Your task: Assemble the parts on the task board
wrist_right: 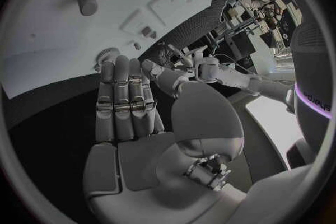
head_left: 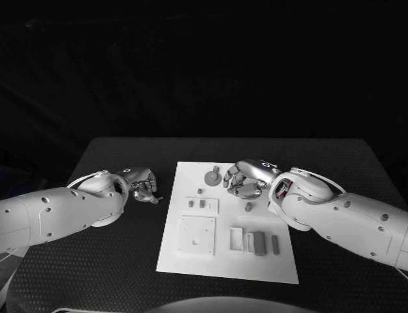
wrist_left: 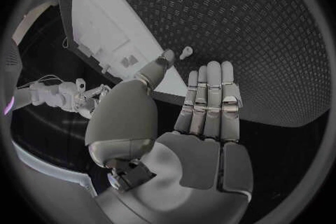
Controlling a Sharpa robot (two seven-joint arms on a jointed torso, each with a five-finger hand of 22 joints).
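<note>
Nearest me on the task board (head_left: 224,264) stand grey parts (head_left: 259,242) in a row: small, stiff, light, likely slick, best pinched by their long sides. My right hand (head_left: 245,180) hovers over the board's far end beside a disc-shaped part (head_left: 212,176), fingers curled, holding nothing. My left hand (head_left: 141,184) hangs just off the board's left edge, empty too. No writing on the board is legible.
</note>
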